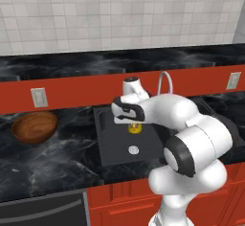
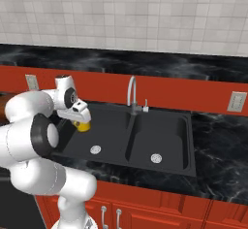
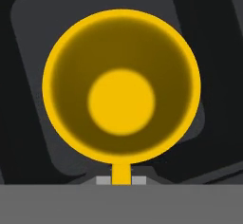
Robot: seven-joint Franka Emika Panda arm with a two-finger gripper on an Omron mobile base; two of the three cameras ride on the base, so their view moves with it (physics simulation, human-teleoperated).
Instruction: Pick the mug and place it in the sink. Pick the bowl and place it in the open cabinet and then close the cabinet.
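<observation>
A: Two basins make up the sink (image 2: 164,148), matte black, each with a round silver drain; the curved faucet (image 2: 131,94) stands at the back between them. The gripper (image 1: 134,124) hangs over the left basin in both base views.

B: Its state?

A: Closed narrow on the mug (image 3: 120,85). From the hand camera the mug is seen straight down its mouth, yellow rim round, handle pointing toward the bottom edge where the fingers sit. The exact contact is hard to read there; it looks like the handle or the rim beside it.

B: Is the mug down on the basin floor?

A: In the left base view a little yellow shows under the hand, above the drain (image 1: 133,149). Whether it touches the floor cannot be told.

B: And the bowl?

A: The bowl (image 1: 34,127) sits on the dark marbled counter (image 1: 43,165) left of the sink, well apart from the arm, tilted somewhat, near a wall outlet (image 1: 39,97).
</observation>
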